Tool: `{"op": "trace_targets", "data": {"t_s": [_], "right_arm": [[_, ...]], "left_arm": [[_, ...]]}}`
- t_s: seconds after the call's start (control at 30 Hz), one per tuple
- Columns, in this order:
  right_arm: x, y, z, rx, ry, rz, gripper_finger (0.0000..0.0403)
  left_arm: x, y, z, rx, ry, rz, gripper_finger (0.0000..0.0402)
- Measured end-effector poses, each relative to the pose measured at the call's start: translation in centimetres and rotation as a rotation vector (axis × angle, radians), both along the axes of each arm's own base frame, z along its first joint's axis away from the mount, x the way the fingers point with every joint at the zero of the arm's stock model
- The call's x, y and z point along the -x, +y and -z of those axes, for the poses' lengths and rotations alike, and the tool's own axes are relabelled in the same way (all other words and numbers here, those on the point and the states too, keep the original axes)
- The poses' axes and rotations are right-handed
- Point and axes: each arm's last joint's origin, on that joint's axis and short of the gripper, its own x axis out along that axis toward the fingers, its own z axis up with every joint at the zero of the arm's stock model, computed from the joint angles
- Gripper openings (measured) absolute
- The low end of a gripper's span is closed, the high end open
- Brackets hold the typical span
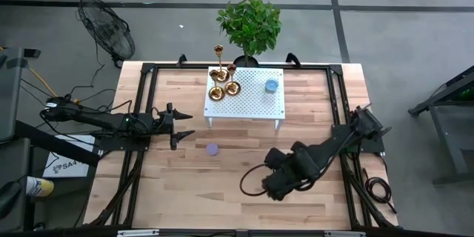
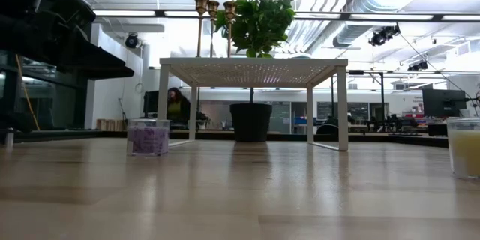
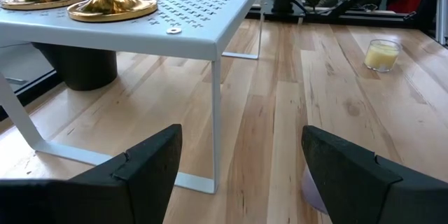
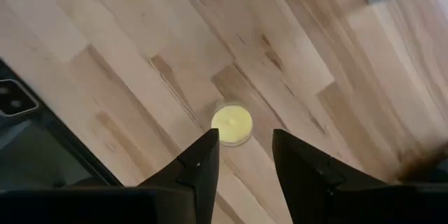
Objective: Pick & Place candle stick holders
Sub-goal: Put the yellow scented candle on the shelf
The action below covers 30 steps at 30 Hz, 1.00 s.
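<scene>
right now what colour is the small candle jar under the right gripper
Yellow, clearest in the right wrist view.

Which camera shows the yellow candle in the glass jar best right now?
Right wrist view: the yellow candle in its glass jar sits unobstructed, seen from above. Left wrist shows it far off; low view crops it at the edge; high view hides it.
</scene>
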Motion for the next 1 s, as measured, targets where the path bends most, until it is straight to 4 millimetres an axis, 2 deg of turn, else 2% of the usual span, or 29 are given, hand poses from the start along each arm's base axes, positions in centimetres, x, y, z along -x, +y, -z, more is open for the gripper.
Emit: {"op": "trace_targets", "data": {"t_s": [0.17, 0.3, 0.43, 0.77, 1.0], "right_arm": [[-0.2, 0.4, 2.2, 0.001, 0.055, 0.053, 0.0129], [0.4, 0.1, 5.1, 0.001, 0.146, 0.068, 0.0129], [1.4, -0.7, 6.7, -0.017, 0.162, 0.115, 0.0129], [3.5, -2.0, 10.9, -0.16, 0.063, 0.215, 0.0129], [4.2, -2.3, 13.2, -0.204, 0.078, 0.226, 0.0129]], "left_arm": [[0.0, 0.0, 0.0, -0.001, 0.003, 0.0, 0.0291], [0.0, 0.0, 0.1, -0.001, 0.008, 0.0, 0.0291], [0.0, 0.0, 0.1, -0.002, 0.008, 0.0, 0.0291], [0.0, 0.0, 0.1, -0.003, 0.015, 0.0, 0.0291], [0.0, 0.0, 0.1, -0.002, 0.014, 0.0, 0.0291]]}}
